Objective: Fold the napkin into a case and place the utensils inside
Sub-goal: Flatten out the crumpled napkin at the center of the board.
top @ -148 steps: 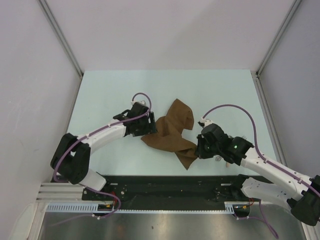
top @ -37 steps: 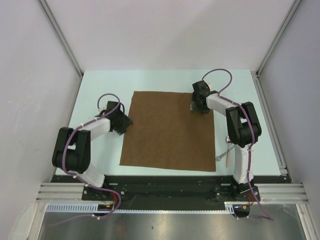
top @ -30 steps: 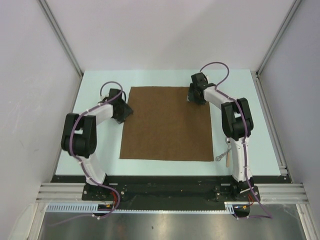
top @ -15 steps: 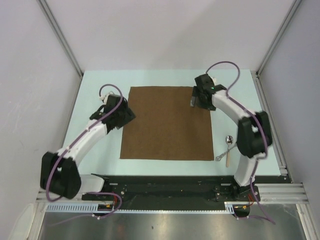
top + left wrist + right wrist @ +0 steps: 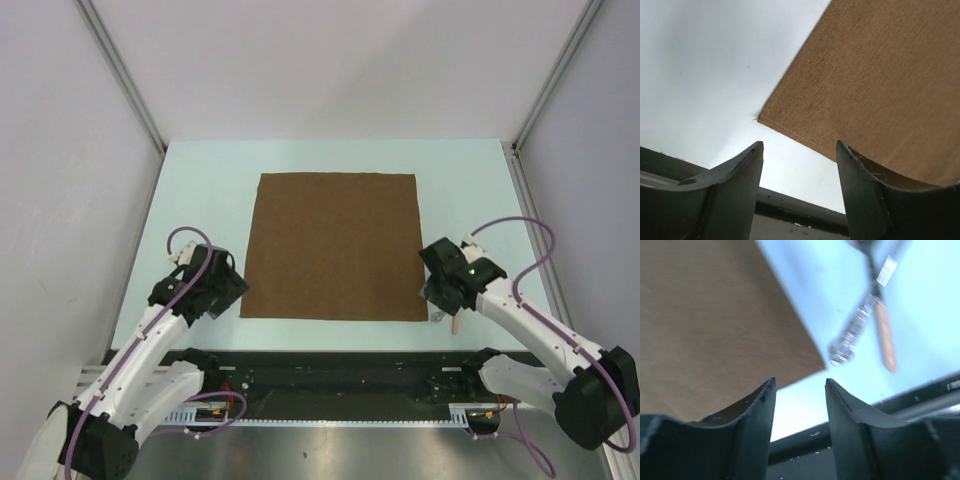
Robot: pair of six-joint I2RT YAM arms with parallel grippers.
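The dark-brown napkin [image 5: 335,245] lies spread flat and square on the pale table [image 5: 200,190]. My left gripper [image 5: 232,291] hovers at its near-left corner, open and empty; the left wrist view has the napkin [image 5: 875,85] corner just ahead of the gripper [image 5: 800,147]. My right gripper [image 5: 430,297] sits at the near-right corner, also open and empty. In the right wrist view the napkin [image 5: 715,325] edge and the utensils [image 5: 860,325], blurred, lie beyond the gripper [image 5: 800,382]. From above, only a tan handle [image 5: 455,322] and a bit of silver metal show beside the right arm.
A black rail [image 5: 330,365] runs along the table's near edge, right behind both grippers. Grey walls with metal posts [image 5: 125,75] close in the left, right and far sides.
Both arms have moved from the crumpled napkin to its near corners. The napkin now lies flat. The right jaws have widened.
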